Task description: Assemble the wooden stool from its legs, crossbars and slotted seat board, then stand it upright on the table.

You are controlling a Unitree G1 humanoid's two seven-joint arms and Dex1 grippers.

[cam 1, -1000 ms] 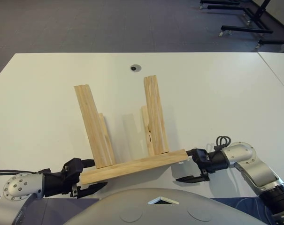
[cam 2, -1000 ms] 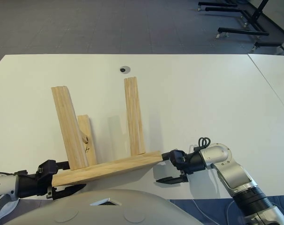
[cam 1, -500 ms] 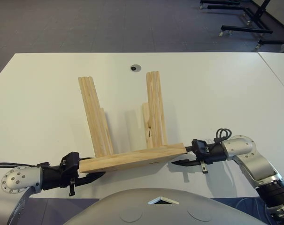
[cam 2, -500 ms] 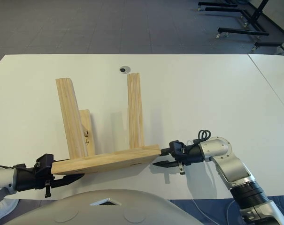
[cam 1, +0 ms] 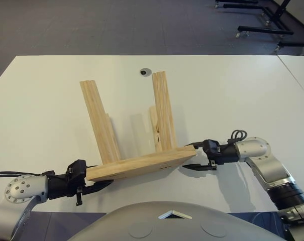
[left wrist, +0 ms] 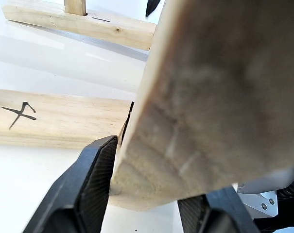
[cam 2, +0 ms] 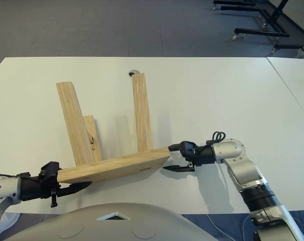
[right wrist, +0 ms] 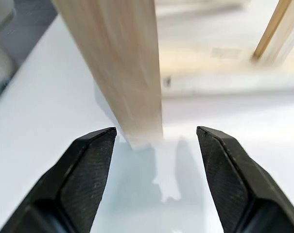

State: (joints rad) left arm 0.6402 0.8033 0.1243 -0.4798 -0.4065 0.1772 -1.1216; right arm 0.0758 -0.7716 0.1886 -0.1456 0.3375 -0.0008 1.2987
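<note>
Stool (cam 1: pixel 163 113) is tipped over at the near side of the table (cam 1: pixel 242 90), its seat board (cam 1: pixel 141 164) on edge and its legs (cam 1: pixel 100 123) pointing away from the robot. Left gripper (cam 1: pixel 94 179) fingers (left wrist: pixel 88 184) are clamped on the board's left end. Right gripper (cam 1: pixel 194 156) fingers (right wrist: pixel 88 170) stand spread apart around the right end, not touching it

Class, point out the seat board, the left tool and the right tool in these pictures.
seat board (cam 1: pixel 139 166), left eye view, middle of its broad face.
left tool (cam 1: pixel 96 183), left eye view, midway between its fingertips, at the board's end.
right tool (right wrist: pixel 155 131), right wrist view, midway between its fingertips.
</note>
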